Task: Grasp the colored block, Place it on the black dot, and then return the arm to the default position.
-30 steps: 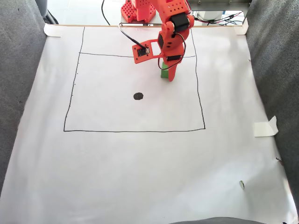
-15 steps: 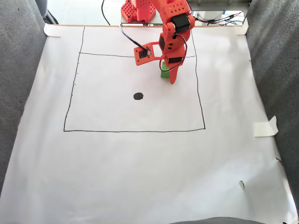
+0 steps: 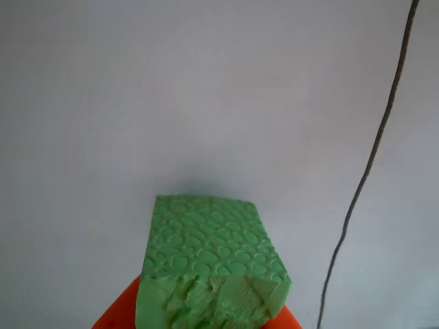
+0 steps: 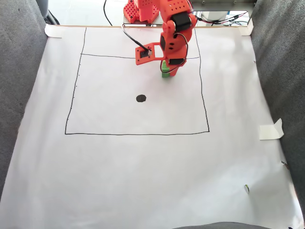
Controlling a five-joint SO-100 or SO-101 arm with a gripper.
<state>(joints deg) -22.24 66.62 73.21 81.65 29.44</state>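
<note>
Floor cover: big white paper sheet (image 4: 143,181) taped flat, with grey carpet (image 4: 19,95) on both sides in the fixed view.
Drawn lines: thin black pen square (image 4: 138,134) on the paper; the gripper is inside it, near its top right corner.
Arm, fixed view: bright orange plastic robot arm (image 4: 174,33) reaches down from the top edge, with a black wire looping along it.
Gripper, fixed view: orange two-finger gripper (image 4: 167,71) points down at the paper. Its fingers sit close on both sides of the block, but this view does not show a firm squeeze.
Block, fixed view: small bright green foam cube (image 4: 165,70) is right at the gripper tips, partly hidden by them, low on the paper or just above it; I cannot tell which.
Dot, fixed view: small solid black oval blot (image 4: 141,98) lies bare on the paper, below and to the left of the gripper, well apart from it.
Tape: folded white tape piece (image 4: 271,130) sits far off at the right paper edge.
Block, other view: green cube (image 3: 209,264) is big and close, pebbled face up, torn rough face toward the camera.
Gripper, other view: orange fingers (image 3: 116,312) peek out on both bottom sides of the cube, pressed right against it, so it looks held.
Line, other view: one thin dark line (image 3: 370,164) runs down the white paper to the right of the cube.
</note>
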